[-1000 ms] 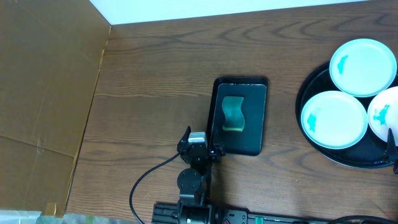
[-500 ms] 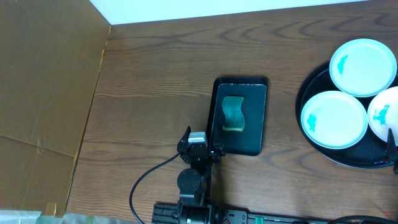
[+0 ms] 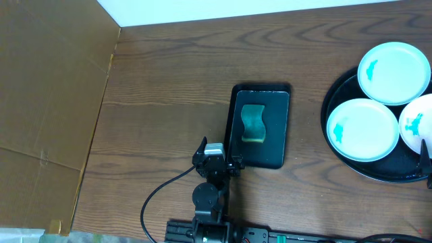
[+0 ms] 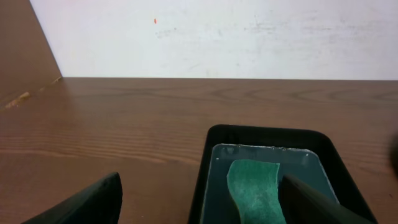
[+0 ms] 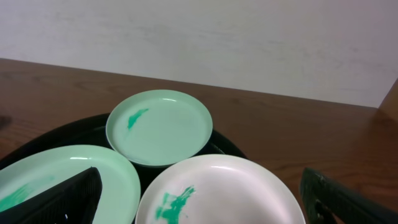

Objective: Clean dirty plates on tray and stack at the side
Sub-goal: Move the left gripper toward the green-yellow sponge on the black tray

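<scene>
Three dirty plates lie on the round black tray (image 3: 376,173) at the right: a far plate (image 3: 394,63), a middle plate (image 3: 362,129) and one cut by the frame edge (image 3: 418,125). Each carries a small teal smear. In the right wrist view, my right gripper (image 5: 208,202) hovers open over the nearest plate (image 5: 249,186), with the left plate (image 5: 56,180) and the far plate (image 5: 158,127) beyond. In the overhead view, only a sliver of that right gripper (image 3: 427,162) shows. My left gripper (image 4: 202,205) is open and empty at the near end of the small tray.
A rectangular black tray (image 3: 277,154) in mid-table holds a green sponge (image 3: 254,123), also seen in the left wrist view as the sponge (image 4: 255,186) lying in shallow water. Brown cardboard (image 3: 47,81) covers the left side. A white wall borders the far edge.
</scene>
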